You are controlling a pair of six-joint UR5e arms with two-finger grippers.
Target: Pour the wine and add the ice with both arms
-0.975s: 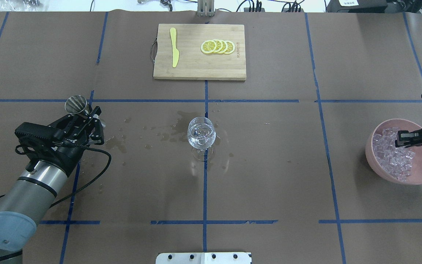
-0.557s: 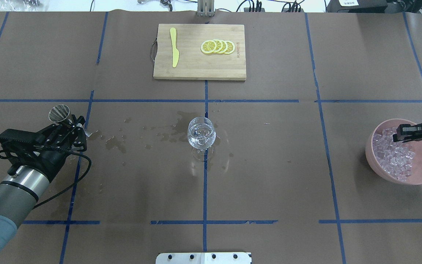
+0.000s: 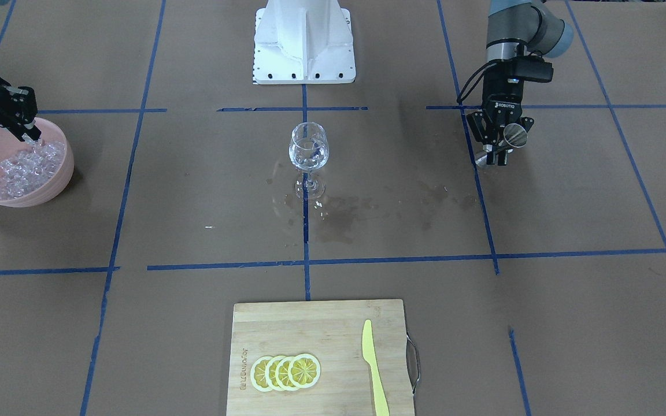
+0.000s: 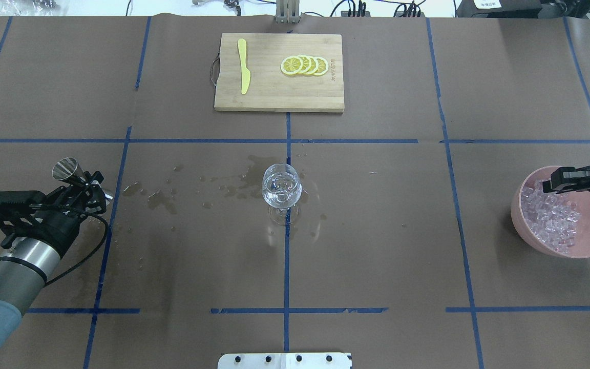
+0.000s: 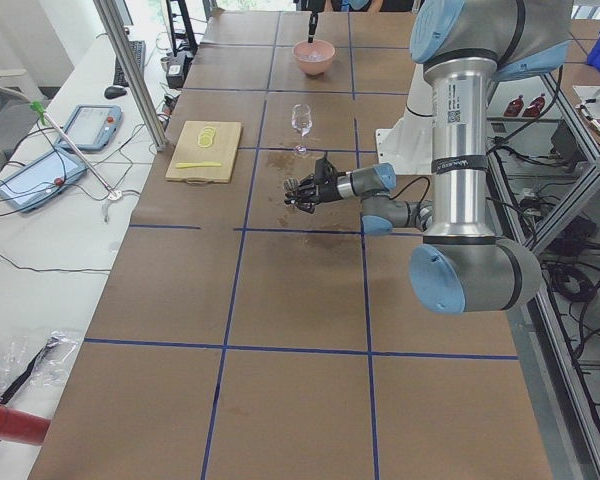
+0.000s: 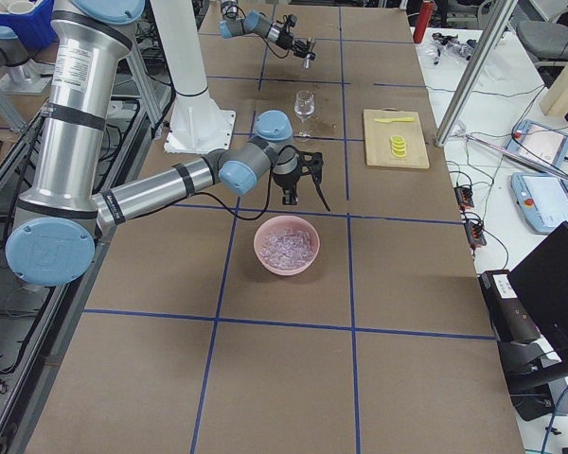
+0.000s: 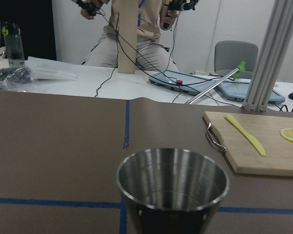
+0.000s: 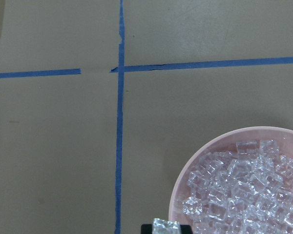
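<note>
Right pincer (image 3: 28, 133), pinching one slick ice chunk (image 8: 166, 227) over the pink bowl (image 4: 519, 220), may drop it before reaching the wine glass (image 4: 281, 187); left pincer (image 4: 90, 183) grips the steel cup (image 7: 172, 187).

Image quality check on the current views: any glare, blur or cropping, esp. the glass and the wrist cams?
Overhead: even light, soft shadows; the wine glass reads faint against the brown paper. Front-facing: white base block nearly washed out. Left wrist: metal cup sharp, cropped at the bottom, reflections inside. Right wrist: ice sharp; the chunk at the bottom edge is cut off.
</note>
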